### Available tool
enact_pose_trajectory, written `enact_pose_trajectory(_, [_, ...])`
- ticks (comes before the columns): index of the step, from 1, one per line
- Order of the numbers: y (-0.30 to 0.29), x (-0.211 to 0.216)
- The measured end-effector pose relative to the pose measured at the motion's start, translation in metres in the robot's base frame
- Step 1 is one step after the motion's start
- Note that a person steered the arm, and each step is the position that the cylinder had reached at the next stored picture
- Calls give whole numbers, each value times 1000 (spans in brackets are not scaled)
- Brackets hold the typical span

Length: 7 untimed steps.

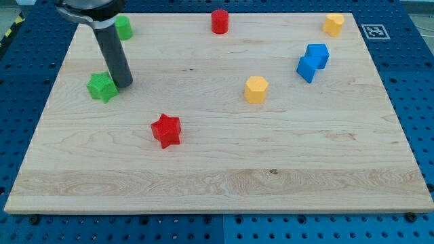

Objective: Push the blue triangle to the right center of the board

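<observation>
Although the task concerns the blue triangle (307, 68), the tip (124, 84) stands far from it, near the board's left edge and just beside the green star (102, 87), on that star's right. The arm carries no pincer at all, only the dark rod, so nothing can open, close or clamp.

The blue triangle lies in the right half of the wooden board (217, 183), a little above mid-height and well short of the right edge. It touches, or nearly touches, the blue cube (317, 54) at its upper right; which of the two cannot be told.

Judged by its look, the triangle is a small, stiff plastic piece, light and likely to slide easily on the smooth wood. Because it cannot be gripped, contact would best be made on its left face, close to the middle, so that it travels toward the right edge without spinning. An off-centre push would probably turn it, and the blue cube may be dragged along.

Elsewhere sit a yellow hexagon (255, 89), a red star (166, 130), a red cylinder (220, 21), another yellow block (333, 24) and a green block (123, 27).
</observation>
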State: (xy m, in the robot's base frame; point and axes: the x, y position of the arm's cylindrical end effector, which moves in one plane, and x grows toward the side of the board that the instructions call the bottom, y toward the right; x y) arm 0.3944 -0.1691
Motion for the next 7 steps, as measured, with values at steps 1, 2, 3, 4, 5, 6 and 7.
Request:
enact_pose_trajectory(1, [28,0])
enact_pose_trajectory(2, [61,0])
enact_pose_trajectory(3, [68,-1])
enact_pose_trajectory(4, [74,-7])
enact_pose_trajectory(5, [81,-14])
enact_pose_trajectory(6, [81,-16])
enact_pose_trajectory(7, [81,-16])
